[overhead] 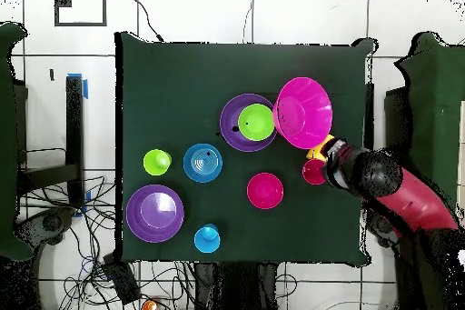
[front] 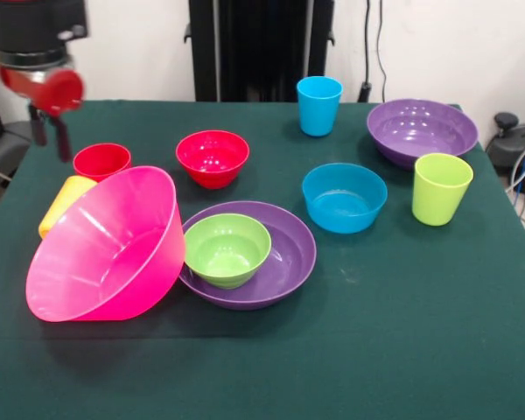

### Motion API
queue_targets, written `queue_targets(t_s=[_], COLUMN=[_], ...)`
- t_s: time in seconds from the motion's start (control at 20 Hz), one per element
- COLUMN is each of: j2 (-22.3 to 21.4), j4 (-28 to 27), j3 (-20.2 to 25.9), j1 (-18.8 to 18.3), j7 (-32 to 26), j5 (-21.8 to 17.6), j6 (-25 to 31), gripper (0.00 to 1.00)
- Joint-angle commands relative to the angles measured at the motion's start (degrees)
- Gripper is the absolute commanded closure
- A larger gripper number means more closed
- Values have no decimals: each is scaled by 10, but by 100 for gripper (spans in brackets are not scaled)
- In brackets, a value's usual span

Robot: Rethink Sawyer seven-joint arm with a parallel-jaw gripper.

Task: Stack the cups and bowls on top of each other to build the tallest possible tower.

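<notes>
Tower so far: only the green bowl, sitting inside the near purple bowl at the front of the table. Leaning against that pair on the left side of the front view: the big pink bowl, tipped up on its side with its mouth facing up and to the left.

Lying just behind the pink bowl: the yellow cup, on its side and partly hidden. Standing a bit further back, mouth up: the blue bowl and the lime cup on the right, the red cup and the red bowl on the left. Waiting at the far edge: the blue cup and the other purple bowl.

Most likely going for the red cup or the yellow cup now, though cannot tell which. Doing it well probably means:
- coming straight down;
- putting one finger inside the rim and one outside;
- squeezing the wall gently;
- lifting slowly;
- keeping away from the pink bowl, so as not to bump it and send it rolling.

Hovering above and just left of the red cup: the gripper, with its two dark fingers spread apart. Holding nothing and touching nothing.
</notes>
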Motion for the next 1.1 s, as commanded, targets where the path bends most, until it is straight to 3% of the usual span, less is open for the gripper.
queue_targets(t_s=[0.05,0.25,0.7,0.9,1.1], j2=[38,47,64,93,95], j4=[-55,-73,-105,-119,-116], j3=[-14,-27,-32,-10,-4], j1=[84,111,127,107,96], j7=[-3,26,30,12,3], j5=[-66,-60,-36,-35,-40], j6=[85,96,112,75,62], gripper=[0,0,0,0,0])
